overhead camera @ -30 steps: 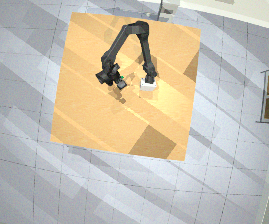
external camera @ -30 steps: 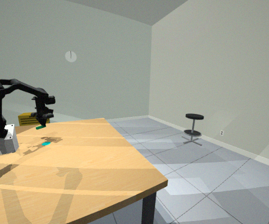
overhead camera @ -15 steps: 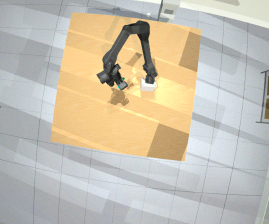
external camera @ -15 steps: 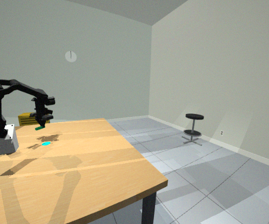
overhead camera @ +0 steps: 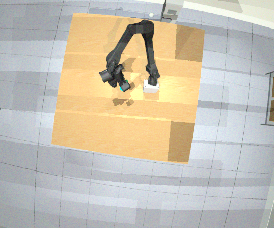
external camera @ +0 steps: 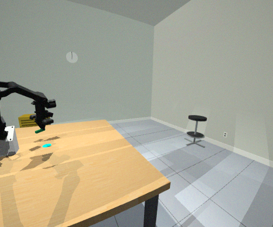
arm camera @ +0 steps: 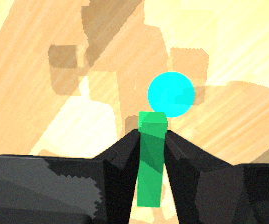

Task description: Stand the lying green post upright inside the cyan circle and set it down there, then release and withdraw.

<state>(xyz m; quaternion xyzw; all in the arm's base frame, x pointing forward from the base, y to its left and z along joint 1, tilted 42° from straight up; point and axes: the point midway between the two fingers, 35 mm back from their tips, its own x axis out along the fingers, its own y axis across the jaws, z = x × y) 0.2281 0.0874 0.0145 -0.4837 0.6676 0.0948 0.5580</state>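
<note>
The green post (external camera: 38, 131) (arm camera: 150, 165) is held off the table, lying nearly level rather than upright. My gripper (external camera: 43, 129) (arm camera: 151, 136) points down and is shut on the post, with one finger on each side of it. In the top view only a small bit of the post (overhead camera: 127, 81) shows beside the gripper. The cyan circle (overhead camera: 121, 88) (external camera: 46, 145) (arm camera: 171, 94) lies flat on the table below the gripper. In the wrist view it shows just beyond the post's far end, slightly right. The arm partly hides it in the top view.
The arm's white base block (overhead camera: 151, 89) (external camera: 5, 145) stands on the wooden table (overhead camera: 107, 132) (external camera: 99, 182), close to the circle. Shadows of the arm fall on the table around the circle. A stool (external camera: 197, 118) stands on the floor well away from the table.
</note>
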